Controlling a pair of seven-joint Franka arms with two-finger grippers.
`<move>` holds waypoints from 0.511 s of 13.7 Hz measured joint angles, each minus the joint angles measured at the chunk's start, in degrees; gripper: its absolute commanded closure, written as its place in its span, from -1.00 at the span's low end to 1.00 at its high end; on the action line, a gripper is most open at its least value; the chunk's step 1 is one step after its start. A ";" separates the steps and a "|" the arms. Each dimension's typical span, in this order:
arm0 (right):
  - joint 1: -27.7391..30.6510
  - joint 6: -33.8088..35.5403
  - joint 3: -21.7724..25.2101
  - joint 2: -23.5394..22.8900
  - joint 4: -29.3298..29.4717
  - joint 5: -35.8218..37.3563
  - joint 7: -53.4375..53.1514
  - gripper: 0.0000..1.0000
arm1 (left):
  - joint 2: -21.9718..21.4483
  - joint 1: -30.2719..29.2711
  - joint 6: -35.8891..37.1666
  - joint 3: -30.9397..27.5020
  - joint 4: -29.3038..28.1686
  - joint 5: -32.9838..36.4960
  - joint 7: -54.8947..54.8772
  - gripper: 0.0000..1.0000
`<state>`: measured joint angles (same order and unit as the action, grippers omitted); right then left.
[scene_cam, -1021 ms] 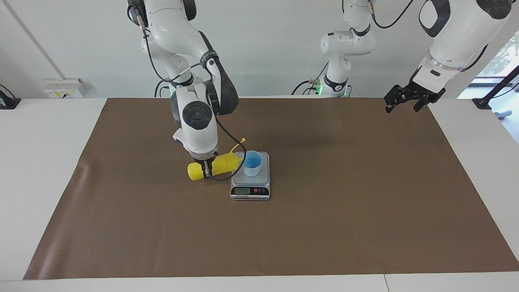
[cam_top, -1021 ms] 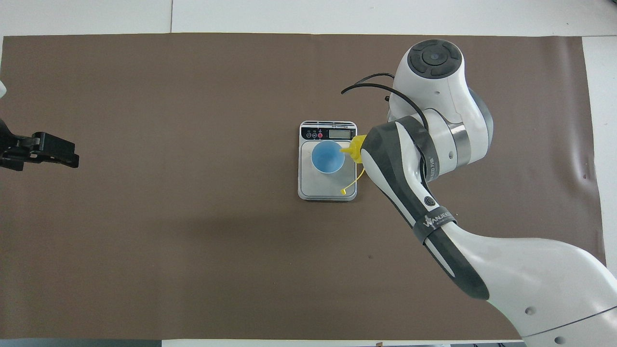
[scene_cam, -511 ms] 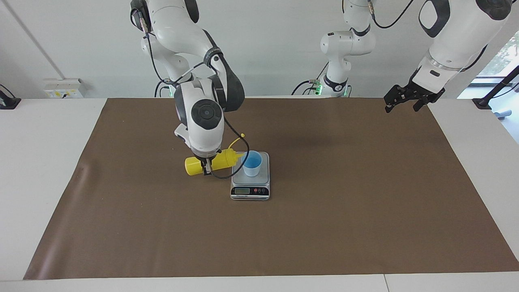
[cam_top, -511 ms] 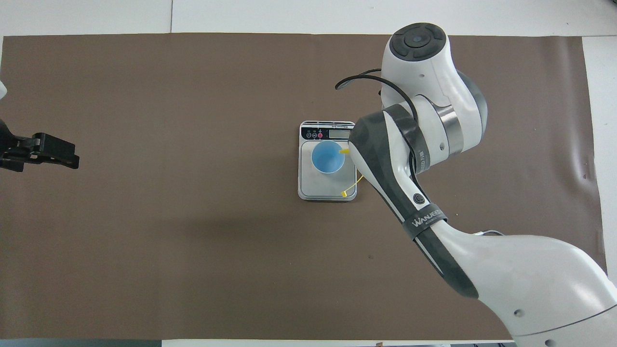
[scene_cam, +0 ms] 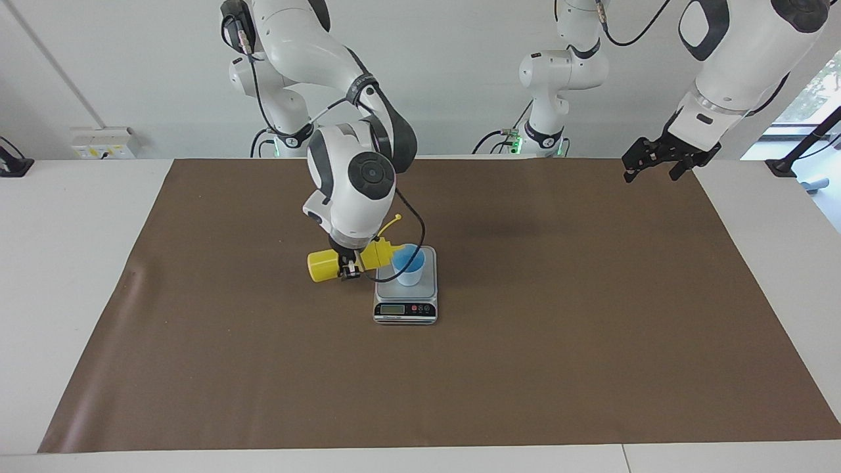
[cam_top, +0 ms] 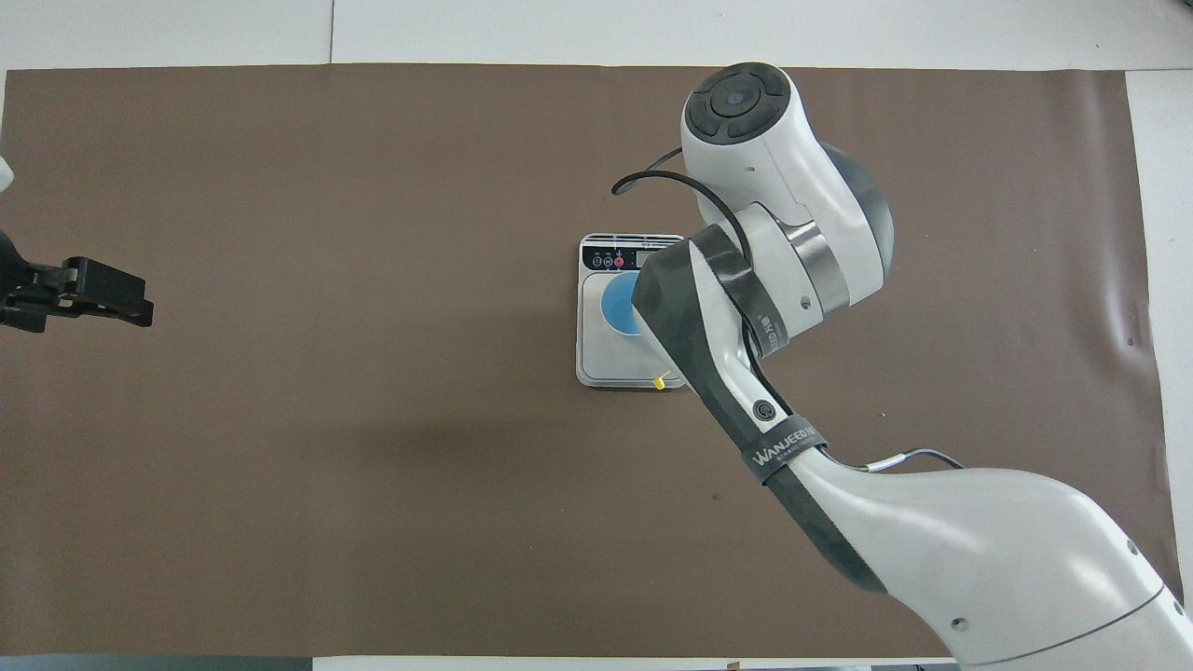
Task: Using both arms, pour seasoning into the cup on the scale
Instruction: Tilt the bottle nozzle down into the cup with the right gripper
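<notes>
The seasoning [scene_cam: 325, 265], a yellow squeeze bottle, lies almost level in the air. Its long axis runs along the table's length, with the base toward the right arm's end of the table and the nozzle toward the cup [scene_cam: 409, 264]. In the facing view the nozzle tip sits at the cup's rim, on the side toward the right arm's end. Whether it actually passes over the rim I cannot tell, since in the overhead view the arm covers that spot. The thin yellow cap tether [scene_cam: 391, 222] sticks up and away from the bottle's neck.

The right end effector [scene_cam: 347, 270] comes down from above and is clenched around the bottle's middle, so the cup lies straight out from it along the bottle's axis. The coming move probably turns on this: tipping the nozzle a little lower, or squeezing, with the tip kept inside the rim.

The cup stands upright on the silver plate of the scale [scene_cam: 427, 286], near the middle of the table. Its blue inside shows no visible contents. The scale's display strip faces away from the robots.

The left end effector [scene_cam: 662, 159] waits with its fingers released in the air over the middle of the table's edge at the left arm's end, well apart from the cup and holding nothing. The right arm is by far the nearer.
</notes>
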<state>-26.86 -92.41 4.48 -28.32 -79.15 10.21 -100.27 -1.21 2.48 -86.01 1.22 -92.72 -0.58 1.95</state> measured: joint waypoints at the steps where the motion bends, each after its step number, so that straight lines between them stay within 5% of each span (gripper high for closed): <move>1: 0.20 0.00 0.04 -0.02 0.02 0.17 0.00 1.00 | 0.00 0.00 0.00 0.00 0.00 0.00 0.00 -1.00; 7: 0.03 1.99 0.05 -2.49 1.45 2.35 -4.51 1.00 | 0.00 0.00 0.03 0.00 0.00 0.00 0.00 -1.00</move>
<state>-26.83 -90.42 4.53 -30.81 -77.70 12.56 -104.78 -1.21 2.48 -85.98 1.22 -92.72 -0.58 1.95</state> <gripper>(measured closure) 0.436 0.000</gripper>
